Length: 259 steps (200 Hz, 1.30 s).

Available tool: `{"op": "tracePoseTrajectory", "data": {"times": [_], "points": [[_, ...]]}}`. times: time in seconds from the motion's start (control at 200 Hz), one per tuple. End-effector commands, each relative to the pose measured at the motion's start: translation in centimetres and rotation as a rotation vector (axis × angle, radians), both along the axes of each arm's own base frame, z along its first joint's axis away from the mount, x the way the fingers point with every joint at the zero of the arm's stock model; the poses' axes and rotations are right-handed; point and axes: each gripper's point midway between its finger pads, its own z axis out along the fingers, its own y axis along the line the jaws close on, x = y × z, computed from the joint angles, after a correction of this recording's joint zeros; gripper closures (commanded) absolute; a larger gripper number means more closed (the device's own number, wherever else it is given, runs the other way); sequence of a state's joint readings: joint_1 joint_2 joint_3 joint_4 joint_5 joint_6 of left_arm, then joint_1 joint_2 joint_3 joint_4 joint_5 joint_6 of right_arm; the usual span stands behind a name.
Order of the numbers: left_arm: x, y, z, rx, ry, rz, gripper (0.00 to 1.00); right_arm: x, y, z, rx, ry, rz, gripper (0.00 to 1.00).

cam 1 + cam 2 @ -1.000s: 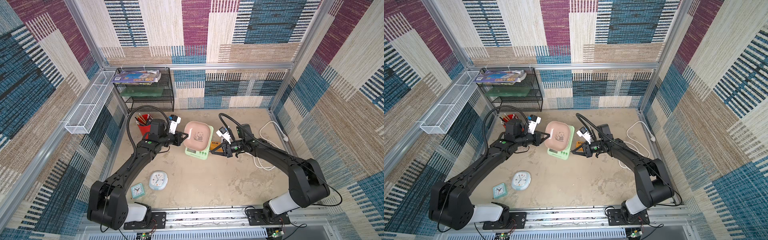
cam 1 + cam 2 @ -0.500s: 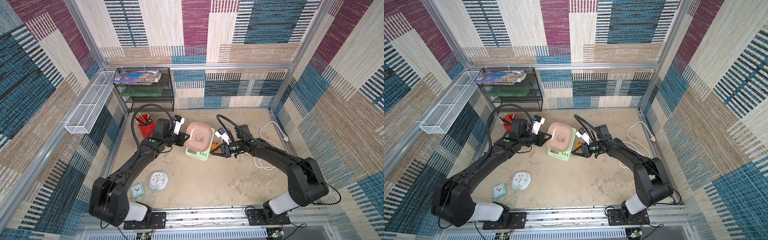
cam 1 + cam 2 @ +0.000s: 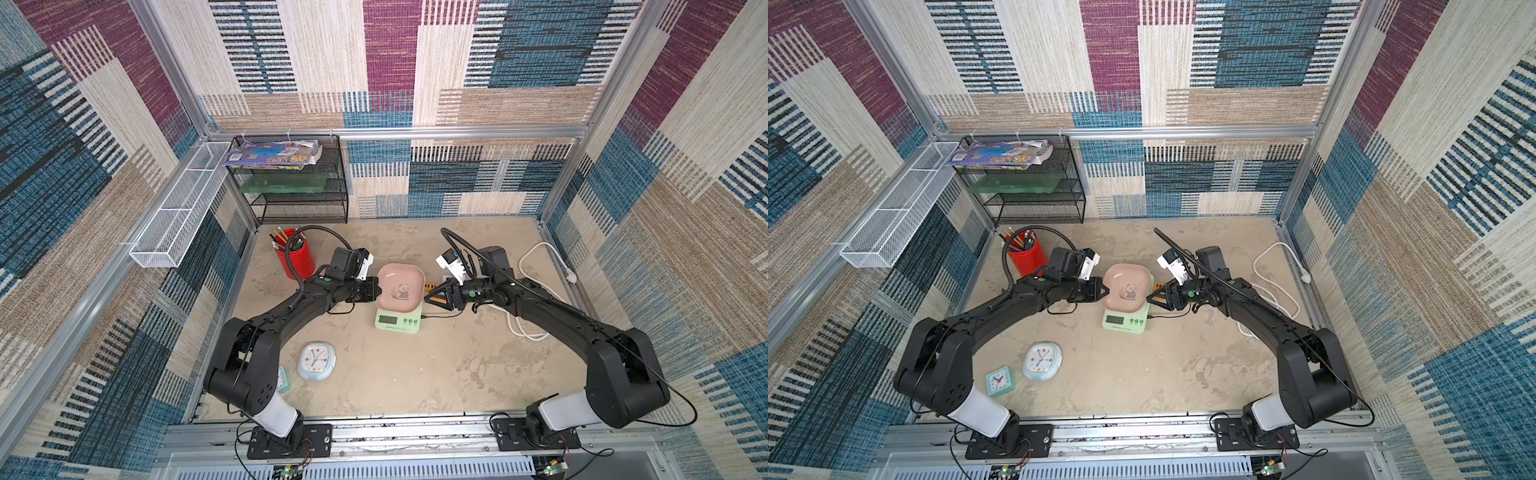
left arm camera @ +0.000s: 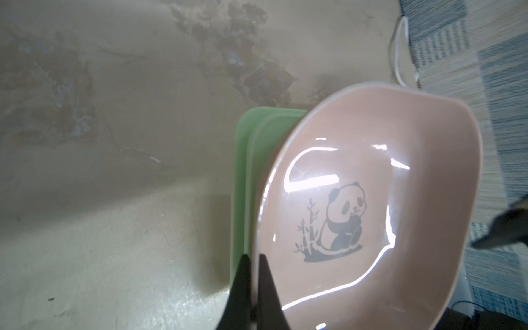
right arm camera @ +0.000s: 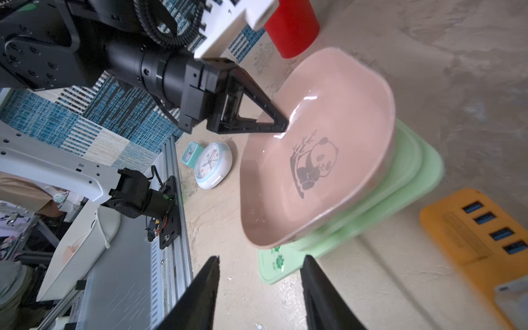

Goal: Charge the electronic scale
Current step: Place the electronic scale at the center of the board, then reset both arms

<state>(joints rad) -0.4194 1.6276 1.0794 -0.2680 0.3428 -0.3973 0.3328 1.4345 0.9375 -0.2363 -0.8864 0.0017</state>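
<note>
The electronic scale, mint green with a dark display, lies mid-table under its pink panda tray. My left gripper is shut on the tray's left rim, and the right wrist view shows that grip too. My right gripper hovers open just right of the scale, with only bare table between its fingers. A thin black cable meets the scale's right edge and runs off under the right arm.
An orange power strip lies right behind the right gripper, with a looping white cord beyond it. A red pencil cup stands behind the left arm. A round pale-blue clock and a small teal clock lie front left. A black mesh rack fills the back left corner.
My right gripper was shut beside the scale's right edge and has opened, staying about where it was. The left gripper has moved lower, still shut.
</note>
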Motion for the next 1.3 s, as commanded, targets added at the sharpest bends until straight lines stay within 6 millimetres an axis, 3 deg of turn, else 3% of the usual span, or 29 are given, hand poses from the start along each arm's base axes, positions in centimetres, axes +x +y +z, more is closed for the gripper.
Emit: {"op": "tracePoseTrajectory", "data": {"times": [0.0,0.19,0.456,0.611,0.691,0.801,0.921,1.006,1.102,1.292], "points": [[0.8,0.5,-0.8,0.062,0.034,0.105,1.0,2.1,-1.2,1.1,-0.031,-0.089,-0.126,0.5],[1.1,1.2,-2.6,0.167,0.096,0.195,1.0,4.9,-5.6,2.3,-0.083,-0.179,-0.412,0.44],[1.5,1.4,-4.4,0.221,0.155,0.231,1.0,7.9,-17.0,1.6,-0.154,-0.199,-0.947,0.28],[1.7,1.6,-3.6,0.234,0.132,0.212,0.57,8.1,-22.0,0.3,-0.197,-0.223,-1.131,0.21],[2.1,2.4,-1.9,0.271,0.054,0.196,0.44,8.2,-24.0,-0.3,-0.239,-0.258,-1.196,0.18],[2.6,5.8,1.4,0.389,-0.144,0.244,0.34,8.5,-26.2,-0.8,-0.305,-0.33,-1.284,0.15],[2.4,11.3,5.1,0.506,-0.417,0.366,0.24,8.3,-27.9,-1.1,-0.328,-0.439,-1.355,0.0],[1.8,15.3,6.8,0.604,-0.58,0.436,0.2,8.0,-28.8,-1.5,-0.316,-0.493,-1.371,0.05],[1.0,19.1,6.5,0.697,-0.69,0.499,0.16,8.0,-29.7,-2.4,-0.312,-0.498,-1.386,0.05],[1.6,23.4,0.7,0.694,-0.599,0.512,0.1,8.4,-30.2,-3.9,-0.262,-0.502,-1.358,0.05]]}}
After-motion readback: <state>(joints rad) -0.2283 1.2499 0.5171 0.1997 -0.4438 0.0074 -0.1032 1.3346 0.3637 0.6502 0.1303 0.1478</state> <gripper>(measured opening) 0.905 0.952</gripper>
